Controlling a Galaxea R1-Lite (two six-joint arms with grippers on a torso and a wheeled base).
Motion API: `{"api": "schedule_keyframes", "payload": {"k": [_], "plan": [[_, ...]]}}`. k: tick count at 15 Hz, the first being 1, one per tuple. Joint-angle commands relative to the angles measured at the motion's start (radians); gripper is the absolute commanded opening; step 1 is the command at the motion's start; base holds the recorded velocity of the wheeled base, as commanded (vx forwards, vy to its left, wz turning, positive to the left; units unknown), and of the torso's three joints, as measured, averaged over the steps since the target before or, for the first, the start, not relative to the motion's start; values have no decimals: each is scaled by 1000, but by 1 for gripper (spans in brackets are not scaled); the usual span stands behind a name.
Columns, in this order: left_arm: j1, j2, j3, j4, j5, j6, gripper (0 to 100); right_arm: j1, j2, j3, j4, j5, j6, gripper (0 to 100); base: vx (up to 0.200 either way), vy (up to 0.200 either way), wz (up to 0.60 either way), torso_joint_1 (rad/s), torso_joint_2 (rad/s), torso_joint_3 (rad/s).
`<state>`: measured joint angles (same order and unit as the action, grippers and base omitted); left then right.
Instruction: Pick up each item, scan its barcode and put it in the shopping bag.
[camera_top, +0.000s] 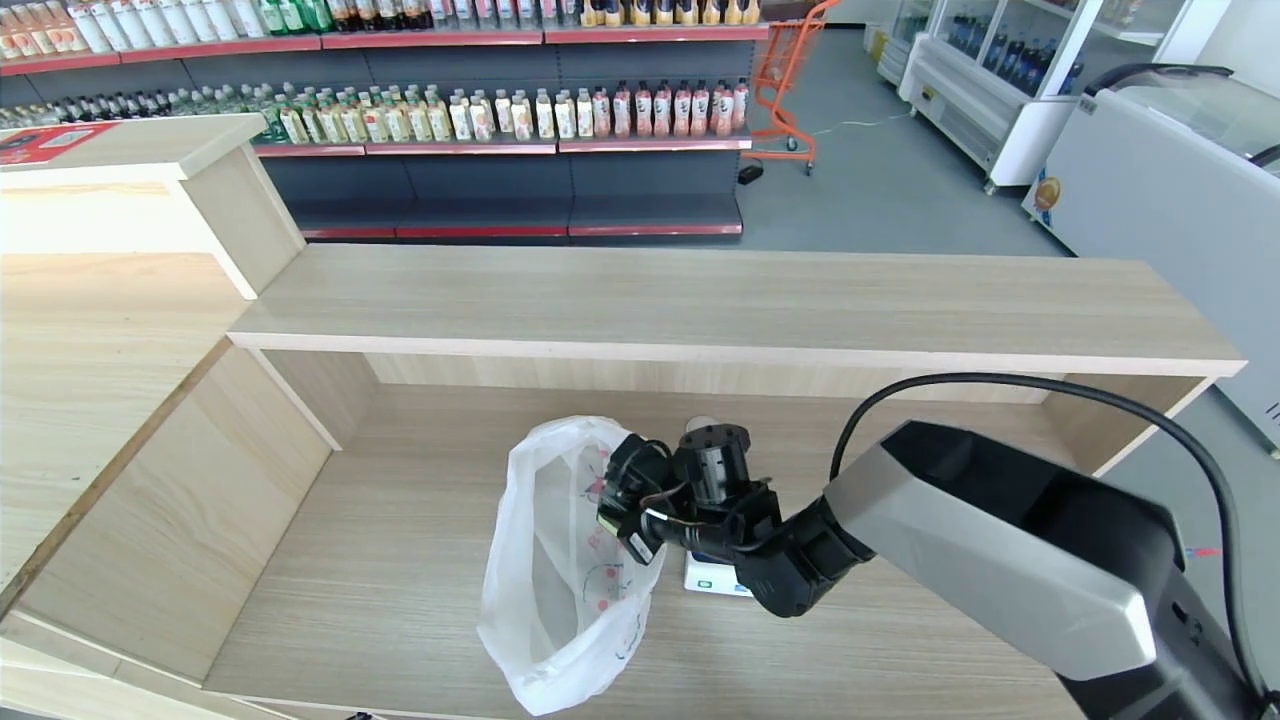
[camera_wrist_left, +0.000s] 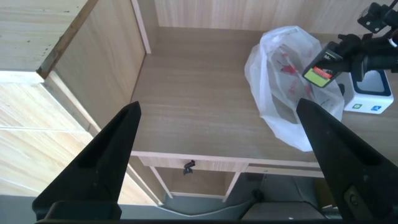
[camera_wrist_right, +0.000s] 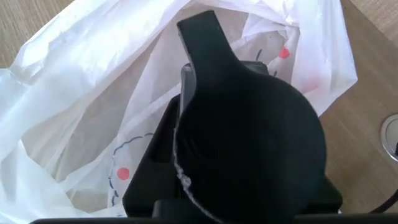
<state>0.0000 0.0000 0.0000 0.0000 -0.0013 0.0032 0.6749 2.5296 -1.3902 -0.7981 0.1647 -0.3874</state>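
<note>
Light wood counter (camera_top: 400, 560); thin white plastic shopping bag (camera_top: 545, 560) stands open. R gripper (camera_top: 625, 490) clamped on black rounded labelled item (camera_wrist_right: 249, 143), over bag mouth. Lower well inside before release. L gripper (camera_wrist_left: 217, 104) spread wide, empty.

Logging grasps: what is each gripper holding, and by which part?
Right gripper holds a dark labelled item over the bag; grip point hidden. Left gripper holds nothing.

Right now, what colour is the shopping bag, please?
Shopping bag: translucent white, red markings; best in head view.
</note>
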Motion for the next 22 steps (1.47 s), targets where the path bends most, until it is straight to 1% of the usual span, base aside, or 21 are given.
{"api": "schedule_keyframes", "payload": {"k": [1,5,8,11,12,16,17,19,20,21,22], "plan": [[0,0,0,0,0,0,100,2,21,-13,-6,3,5,0,0,0,0,0,0,0],[0,0,0,0,1,0,100,0,60,-56,-4,12,-1,0,0,0,0,0,0,0],[0,0,0,0,1,0,100,0,67,-72,37,58,-10,0,0,0,0,0,0,0],[0,0,0,0,1,0,100,-5,90,-95,40,62,-10,0,0,0,0,0,0,0],[0,0,0,0,1,0,100,-5,95,-99,39,64,-10,100,0,0,0,0,0,0],[0,0,0,0,1,0,100,-6,78,-104,36,64,36,100,0,0,0,0,0,0],[0,0,0,0,0,0,100,-8,38,-119,36,65,93,100,0,0,0,0,0,0],[0,0,0,0,0,0,100,-32,-34,-96,37,62,168,100,0,0,0,0,0,0],[-2,0,0,0,1,0,100,-61,-118,8,36,61,223,100,0,0,0,0,0,0],[0,0,0,0,1,0,100,-87,-178,66,42,64,259,100,0,0,0,0,0,0],[0,0,0,0,0,0,100,-126,-290,172,68,65,340,100,0,0,0,0,0,0]]}}
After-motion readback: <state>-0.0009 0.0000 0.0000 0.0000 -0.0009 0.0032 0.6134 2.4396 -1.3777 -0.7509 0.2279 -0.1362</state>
